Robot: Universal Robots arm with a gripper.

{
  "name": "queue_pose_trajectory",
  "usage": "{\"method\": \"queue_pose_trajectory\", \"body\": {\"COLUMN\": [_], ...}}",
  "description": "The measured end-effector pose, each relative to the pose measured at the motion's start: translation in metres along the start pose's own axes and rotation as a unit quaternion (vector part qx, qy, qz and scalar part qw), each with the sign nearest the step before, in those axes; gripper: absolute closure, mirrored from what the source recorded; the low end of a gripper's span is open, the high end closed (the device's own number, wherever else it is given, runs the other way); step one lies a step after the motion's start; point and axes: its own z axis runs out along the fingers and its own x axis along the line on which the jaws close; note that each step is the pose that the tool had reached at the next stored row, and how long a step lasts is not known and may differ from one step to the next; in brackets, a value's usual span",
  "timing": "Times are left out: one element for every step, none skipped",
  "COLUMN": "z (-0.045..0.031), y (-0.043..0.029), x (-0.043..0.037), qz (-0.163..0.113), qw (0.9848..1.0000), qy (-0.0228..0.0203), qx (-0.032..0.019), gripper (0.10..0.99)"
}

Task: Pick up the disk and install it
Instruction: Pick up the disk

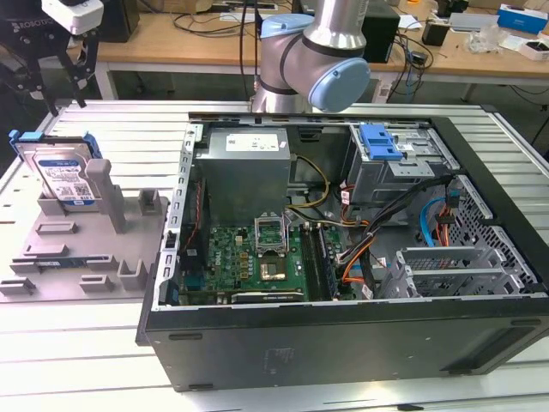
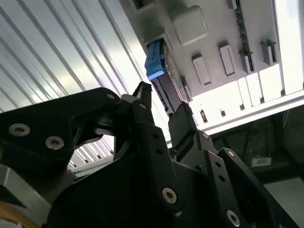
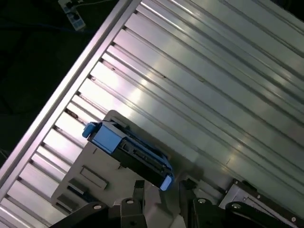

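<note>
Pincer [image 2: 163,100] hangs spread and empty just above the disk [image 2: 162,78], which I see propped upright in its grey holder [image 1: 60,257] on the counter [image 1: 86,360]. Exterior view adds the arm [image 1: 322,43] bent behind the open case [image 1: 343,343].

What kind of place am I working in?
Probably an electronics or robotics lab: an opened computer case on a slotted aluminium table, the disk propped in a grey fixture, and cluttered wooden workbenches behind.

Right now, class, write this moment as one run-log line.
gripper: open, empty, above disk | disk: upright in grey holder, not yet grasped | computer case: side open
</note>
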Motion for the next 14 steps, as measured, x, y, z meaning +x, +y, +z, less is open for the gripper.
{"method": "queue_pose_trajectory", "body": {"z": [0.0001,0.0002,0.0003,0.0003,0.0005,0.0005,0.0006,0.0007,0.0006,0.0007,0.0007,0.0007,0.0007,0.0007], "y": [0.0,0.0,0.0,0.0,0.0,0.0,0.0,-0.0001,-0.0001,-0.0001,0.0,-0.0001,-0.0001,0.0], "x": [0.0,0.0,0.0,0.0,0.0,0.0,0.0,0.0,0.0,0.0,0.0,0.0,0.0,0.0], "qz": [-0.014,-0.031,-0.039,-0.051,-0.067,-0.077,-0.09,-0.103,-0.112,-0.119,-0.132,-0.139,-0.147,-0.162], "qw": [0.9999,0.9995,0.9992,0.9987,0.9977,0.997,0.996,0.9947,0.9937,0.9929,0.9912,0.9902,0.9891,0.9868], "qy": [0.0007,0.0016,0.0021,0.0027,0.0035,0.004,0.0047,0.0054,0.0058,0.0061,0.0067,0.0071,0.0074,0.0082], "qx": [-0.0002,-0.0004,-0.0005,-0.0007,-0.0009,-0.001,-0.0011,-0.0013,-0.0013,-0.0014,-0.0015,-0.0015,-0.0016,-0.0016], "gripper": [0.663,0.663,0.663,0.651,0.588,0.588,0.588,0.588,0.588,0.588,0.588,0.588,0.588,0.588]}}
